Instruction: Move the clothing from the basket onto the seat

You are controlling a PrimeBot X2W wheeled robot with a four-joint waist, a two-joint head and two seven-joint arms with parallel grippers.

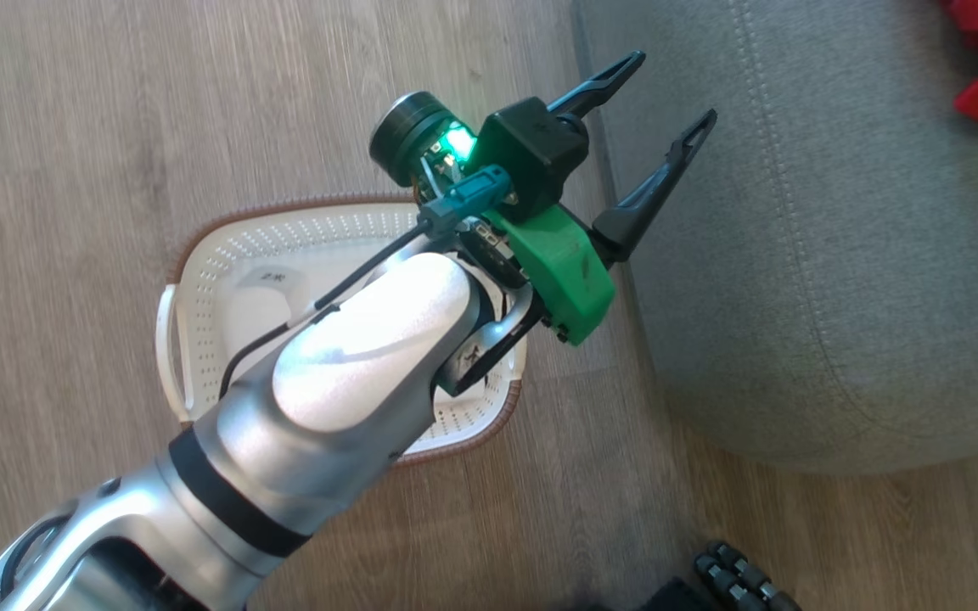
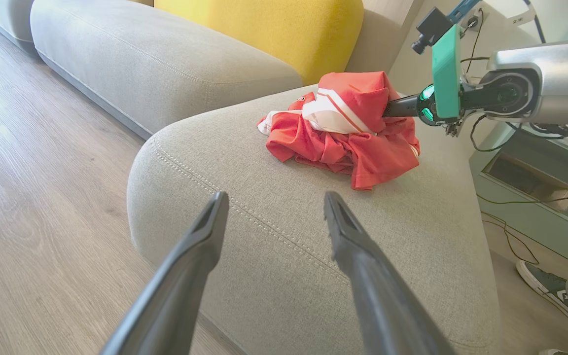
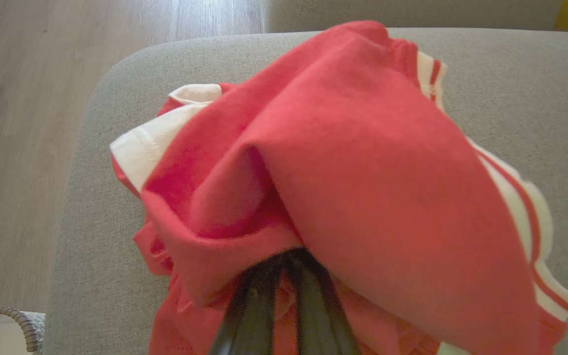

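Clothing (image 2: 343,133) pinched in closed right hand (image 3: 286,268) at seat (image 1: 837,255) back edge, release judged pending. Left hand (image 1: 674,86) spread wide, empty, held clear at left edge.

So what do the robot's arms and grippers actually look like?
The left arm is smooth silver-white with a black band and a black cable running to a green wrist housing. The right arm is silver with a green plate. The left gripper and right gripper each have two long dark fingers.
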